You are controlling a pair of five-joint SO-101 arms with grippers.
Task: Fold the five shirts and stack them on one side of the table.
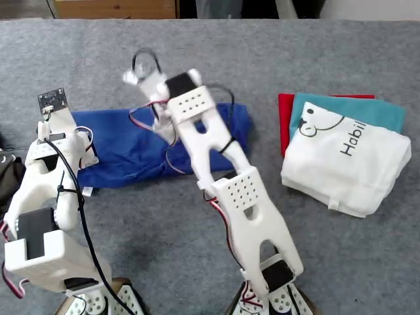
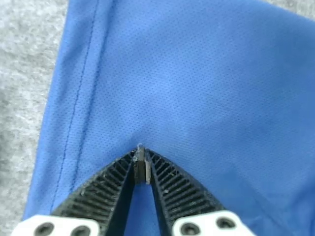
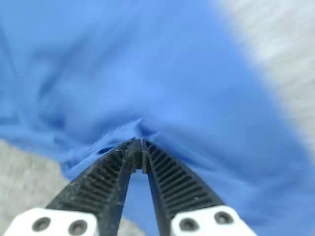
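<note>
High view: blue shirt (image 1: 125,146) lies on the counter (image 1: 328,262).
Left tool (image 2: 141,164) clenches cloth near its stitched edge; right tool (image 3: 141,155) clenches a fold nearer its middle. Folded shirts (image 1: 348,157) sit stacked together.

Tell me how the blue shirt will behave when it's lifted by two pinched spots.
Likely floppy: the blue shirt lies rumpled and puckers at the right gripper. Probably light, being a thin mesh-like weave under the left gripper. It would likely sag between the two pinches rather than hold shape.
</note>
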